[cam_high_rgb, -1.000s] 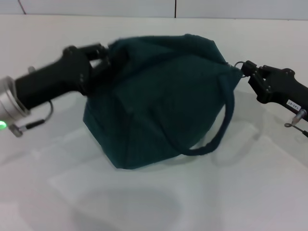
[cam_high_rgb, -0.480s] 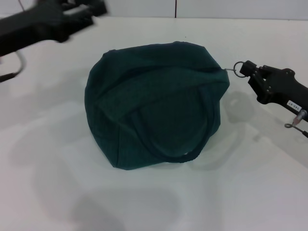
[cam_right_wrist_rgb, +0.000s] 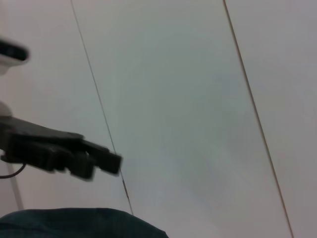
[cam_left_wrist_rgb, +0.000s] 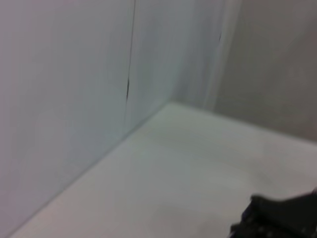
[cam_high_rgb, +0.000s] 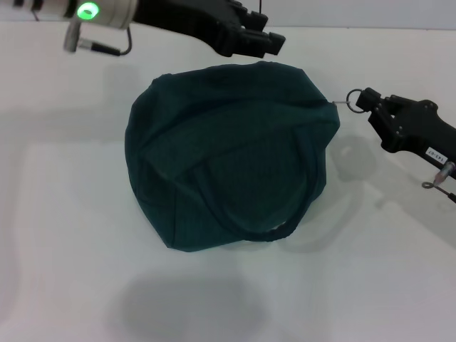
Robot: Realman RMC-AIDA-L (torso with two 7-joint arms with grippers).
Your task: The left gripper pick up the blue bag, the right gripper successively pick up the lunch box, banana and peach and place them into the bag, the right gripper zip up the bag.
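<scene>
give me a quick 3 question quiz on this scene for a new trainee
1. True or false: the left hand is gripping the blue bag.
2. Which hand is at the zipper ring? A) left B) right C) neither
3. Fill in: the bag sits on the white ____.

Key
1. False. The left hand hangs over the bag's far edge, holding nothing.
2. B. The right hand is at the ring on the bag's right-hand corner.
3. Table. The bag looks closed, and no lunch box, banana or peach is in view.
</scene>
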